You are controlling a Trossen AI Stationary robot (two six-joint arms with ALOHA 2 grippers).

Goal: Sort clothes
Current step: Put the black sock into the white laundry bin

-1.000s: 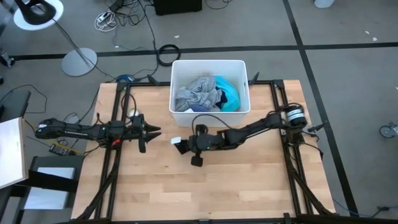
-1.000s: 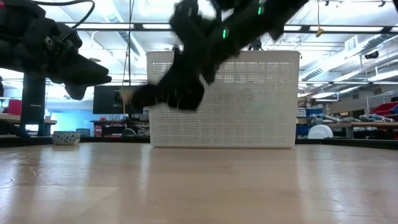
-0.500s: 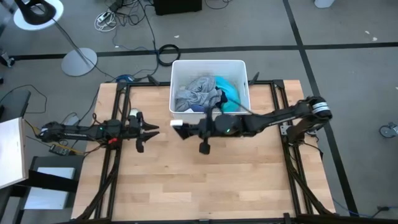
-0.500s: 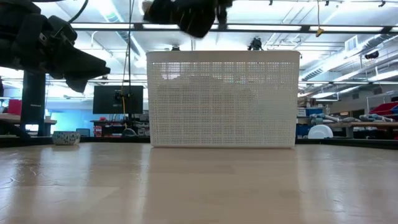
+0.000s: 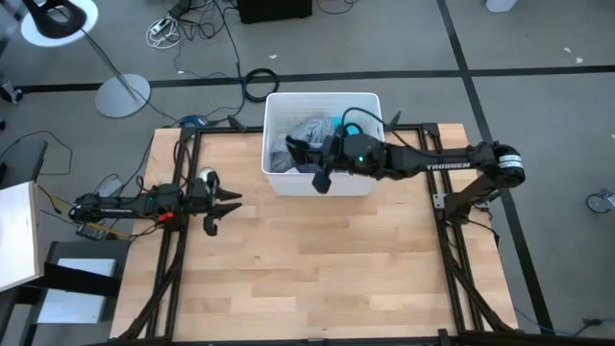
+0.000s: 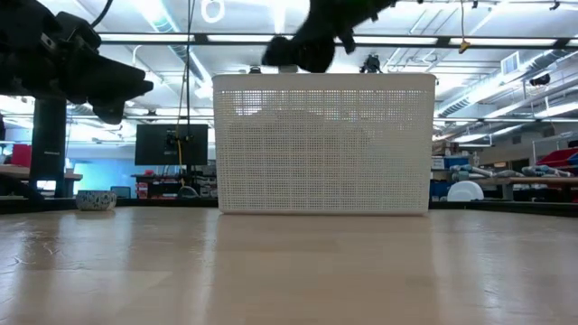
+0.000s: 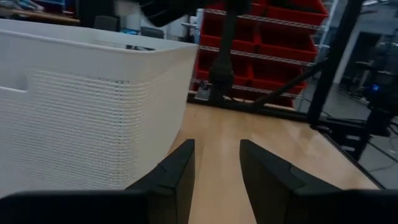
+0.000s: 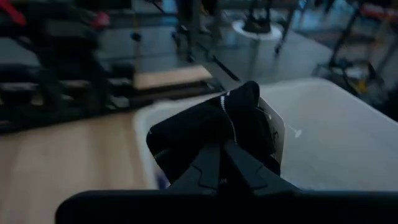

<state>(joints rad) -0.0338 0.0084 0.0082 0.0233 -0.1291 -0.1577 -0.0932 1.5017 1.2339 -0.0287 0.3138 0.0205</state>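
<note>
The left gripper (image 7: 216, 167) hangs well above the pale wooden table (image 7: 273, 149), its two dark jaws parted. Just beside it stands the white perforated plastic bin (image 7: 81, 106). Red storage shelves (image 7: 273, 37) fill the room behind.

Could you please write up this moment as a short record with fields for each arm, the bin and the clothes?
Right gripper: over the white bin, shut on a dark garment with a white tag
Left gripper: open and holding nothing, above the table's left side, pointing toward the bin
Bin: at the table's far edge, middle
Bin contents: grey garment and turquoise garment showing; the rest is hidden by the right arm
Table: wooden, no clothes seen on it
</note>
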